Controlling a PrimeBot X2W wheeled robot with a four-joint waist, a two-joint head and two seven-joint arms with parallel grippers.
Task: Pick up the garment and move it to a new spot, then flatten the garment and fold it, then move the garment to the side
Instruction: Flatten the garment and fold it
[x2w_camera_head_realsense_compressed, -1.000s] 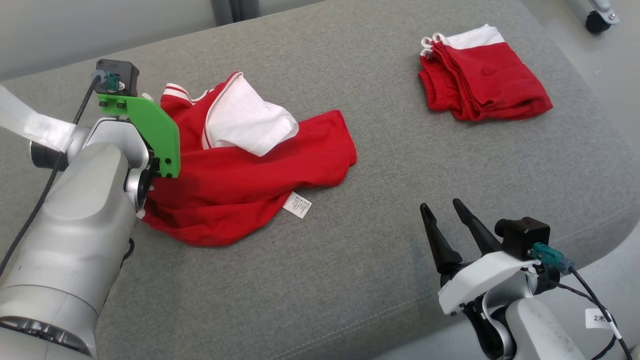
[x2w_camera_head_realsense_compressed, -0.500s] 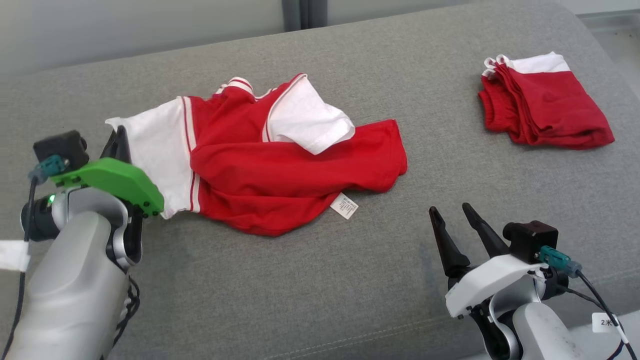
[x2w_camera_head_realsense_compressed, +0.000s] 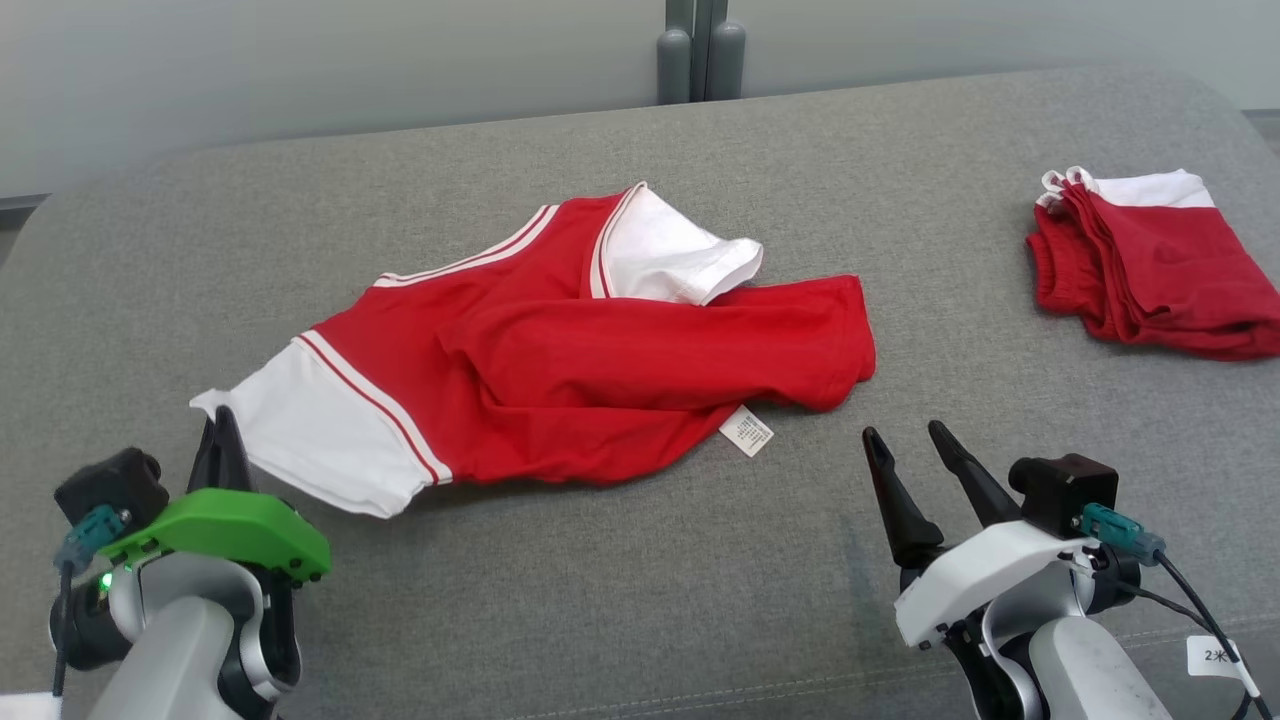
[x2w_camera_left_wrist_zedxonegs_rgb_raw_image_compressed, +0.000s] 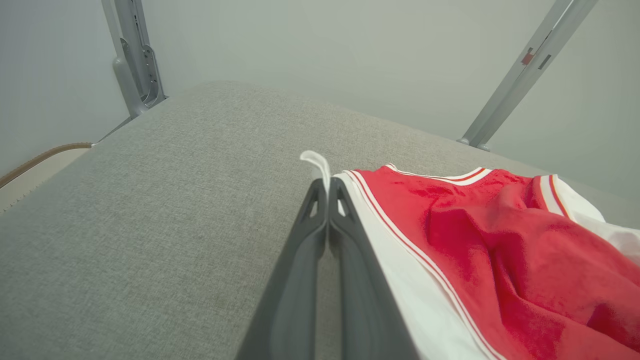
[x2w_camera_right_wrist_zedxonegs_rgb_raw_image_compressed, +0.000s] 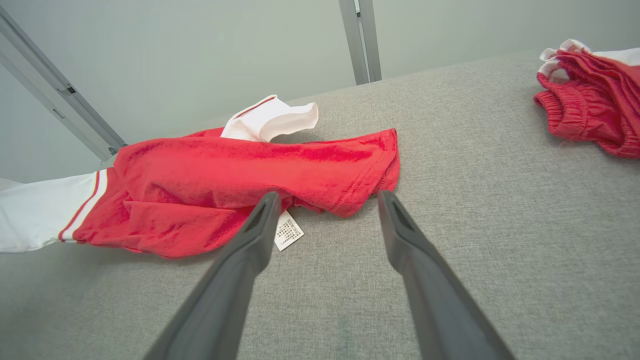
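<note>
Left gripper (x2w_camera_head_realsense_compressed: 221, 424) nearest, lower left, jaws clenched on the garment (x2w_camera_head_realsense_compressed: 600, 350) at its white sleeve (x2w_camera_head_realsense_compressed: 320, 440) edge. The grip point is hidden between the tips. Right gripper (x2w_camera_head_realsense_compressed: 905, 432) released, holding nothing, near the hem tag (x2w_camera_head_realsense_compressed: 747, 432). Garment lies rumpled mid-cushion (x2w_camera_head_realsense_compressed: 600, 600), underside hidden. Folded red stack (x2w_camera_head_realsense_compressed: 1150, 270) far right, cut off by the frame edge.

You've got a grey fabric-covered pad (x2w_camera_head_realsense_compressed: 600, 620) carrying everything here. Roughly mid-pad, the garment (x2w_camera_head_realsense_compressed: 600, 340), red with white sleeves, lies rumpled and half spread out, with its white label (x2w_camera_head_realsense_compressed: 747, 432) flopped onto the fabric at the near edge. Well apart, toward the robot's right, sits a folded red-and-white pile (x2w_camera_head_realsense_compressed: 1160, 270).
</note>
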